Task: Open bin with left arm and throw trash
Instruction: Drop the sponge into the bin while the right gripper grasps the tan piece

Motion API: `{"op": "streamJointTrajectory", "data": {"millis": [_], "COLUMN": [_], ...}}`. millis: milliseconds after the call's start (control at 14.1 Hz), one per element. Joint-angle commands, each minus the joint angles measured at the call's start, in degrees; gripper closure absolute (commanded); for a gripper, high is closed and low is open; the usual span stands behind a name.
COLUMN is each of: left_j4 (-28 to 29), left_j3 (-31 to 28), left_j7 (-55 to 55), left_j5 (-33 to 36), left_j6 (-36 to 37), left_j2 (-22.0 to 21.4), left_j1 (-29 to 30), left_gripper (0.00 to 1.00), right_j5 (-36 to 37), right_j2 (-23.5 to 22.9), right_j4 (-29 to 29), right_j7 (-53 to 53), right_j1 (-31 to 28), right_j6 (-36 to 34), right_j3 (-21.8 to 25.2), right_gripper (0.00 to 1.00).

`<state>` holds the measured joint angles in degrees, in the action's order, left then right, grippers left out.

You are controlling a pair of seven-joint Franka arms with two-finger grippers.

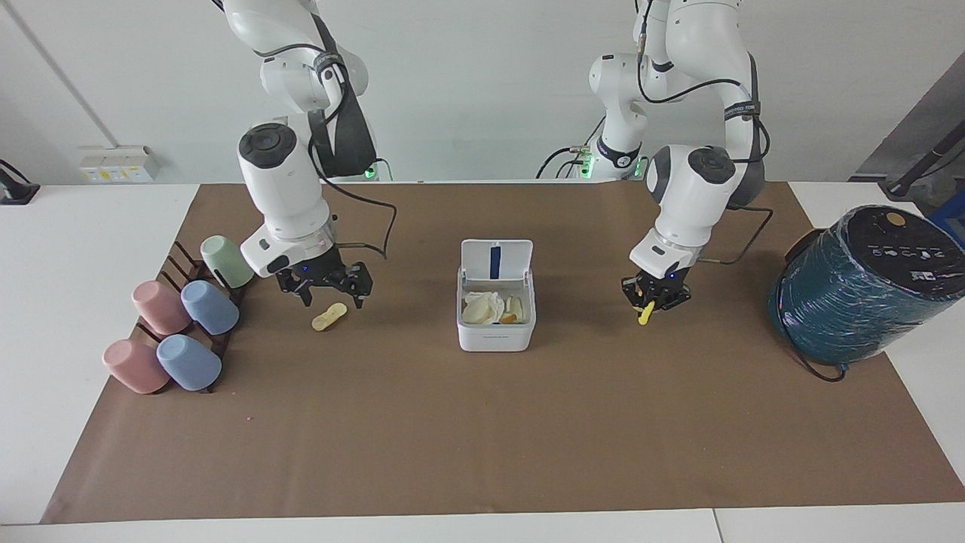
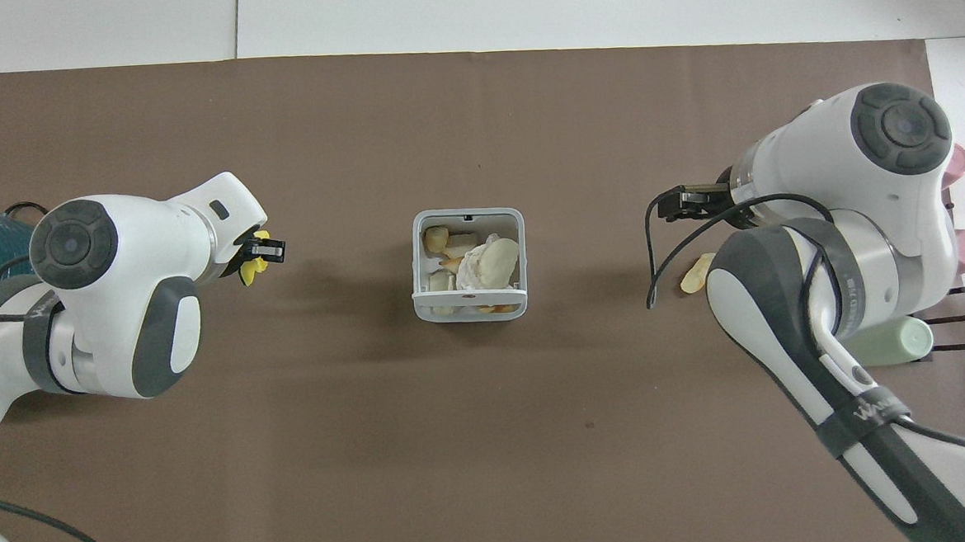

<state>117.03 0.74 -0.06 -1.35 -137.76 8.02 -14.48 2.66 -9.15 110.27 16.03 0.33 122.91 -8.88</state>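
Fingers, facing view: the right gripper (image 1: 326, 290) hangs spread wide and empty high above a cream scrap (image 1: 329, 317) lying on the tabletop (image 1: 482, 422), at 9 o'clock from the bin (image 1: 496, 320). The left gripper (image 1: 653, 298) is clenched on a yellow scrap (image 1: 645, 313), raised off the tabletop at 3 o'clock from the bin. Bin lid (image 1: 495, 261) stands upright at 12 o'clock of the box; pale peel pieces lie inside. Cups on a rack (image 1: 181, 317) at 9 o'clock; a teal cylinder (image 1: 859, 283) at 3 o'clock.

Overhead view: bin (image 2: 471, 306) at centre, open, part filled. Left gripper (image 2: 260, 254) at 9 o'clock with the yellow scrap (image 2: 251, 267) showing between its fingers. Right gripper (image 2: 694, 202) at 3 o'clock, fingers apart, above the cream scrap (image 2: 696, 273).

Handling, by judgement: scraps look light, soft and easily crushed; the cream one is best pinched across its narrow middle with a gentle close. Likely non-slippery. The bin seems light and could slide if bumped.
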Motion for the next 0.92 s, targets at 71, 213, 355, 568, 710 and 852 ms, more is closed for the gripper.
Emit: {"op": "streamJointTrajectory", "data": {"millis": [71, 213, 355, 568, 710, 852], "left_j4": [-8.99, -13.48, -15.16, -14.90, -14.21, -13.67], "left_j3": [-0.56, -0.47, -0.56, -0.56, -0.56, -0.65], "left_j7": [-5.99, -6.53, -7.32, -13.88, -18.21, -18.22], "left_j5": [0.21, -1.80, -9.15, -10.86, -10.78, -10.78], "left_j6": [3.01, 6.08, 7.07, 6.71, 3.13, 1.96], "left_j2": [3.57, 4.98, 5.34, 5.34, 5.43, 5.61], "left_j1": [-7.29, -10.29, -12.93, -17.40, -19.87, -20.76], "left_gripper": [1.00, 1.00, 1.00, 1.00, 0.01, 0.00], "right_j5": [1.38, 1.38, 1.38, 1.29, 0.94, 0.41], "right_j2": [4.14, 3.71, 2.83, 2.30, 2.12, 2.12], "right_j4": [13.82, 16.81, 18.48, 21.03, 21.13, 21.22], "right_j7": [-1.26, -1.18, -0.12, 2.59, 3.74, 5.06], "right_j1": [-3.48, -4.81, -5.43, -5.96, -5.87, -5.43], "right_j6": [8.46, 12.51, 14.97, 18.49, 18.68, 18.68], "right_j3": [-0.79, -0.88, -0.88, -0.96, -1.05, -1.05], "right_gripper": [0.00, 0.00, 0.00, 0.01, 0.12, 0.26]}}
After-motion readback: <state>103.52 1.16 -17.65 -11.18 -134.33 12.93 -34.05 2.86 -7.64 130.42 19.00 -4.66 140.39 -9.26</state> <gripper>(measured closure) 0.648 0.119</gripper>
